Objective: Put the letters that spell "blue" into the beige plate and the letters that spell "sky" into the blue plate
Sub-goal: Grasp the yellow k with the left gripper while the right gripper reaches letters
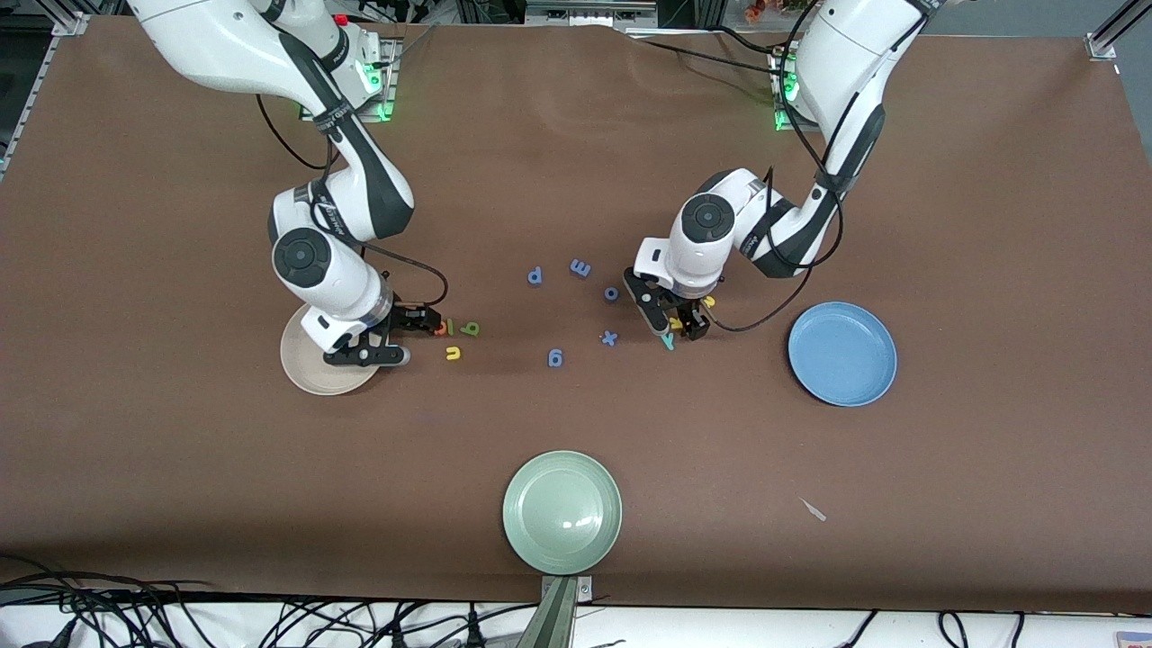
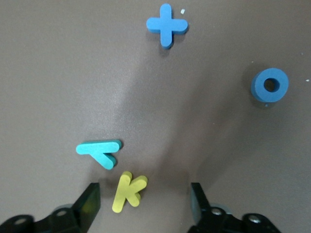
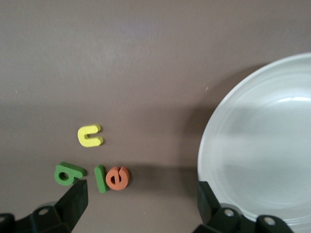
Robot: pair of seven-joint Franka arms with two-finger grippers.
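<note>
My left gripper (image 1: 673,324) (image 2: 145,206) is open and low over the table. The yellow k (image 2: 129,191) (image 1: 675,322) lies flat between its fingers, touching neither. The teal y (image 2: 99,151) (image 1: 668,341) lies just beside the k, and the yellow s (image 1: 709,301) peeks out by the gripper. The blue plate (image 1: 841,353) sits toward the left arm's end. My right gripper (image 1: 400,337) (image 3: 142,204) is open, between the beige plate (image 1: 306,369) (image 3: 257,145) and the orange e (image 3: 117,177) (image 1: 440,327), green l (image 3: 100,178), green b (image 3: 68,173) and yellow u (image 3: 90,135) (image 1: 453,354).
Several all-blue letters lie mid-table between the arms, among them a cross (image 1: 609,338) (image 2: 166,25) and an o (image 1: 611,293) (image 2: 269,85). A pale green plate (image 1: 562,511) sits near the table's front edge. A small white scrap (image 1: 814,509) lies nearer the camera than the blue plate.
</note>
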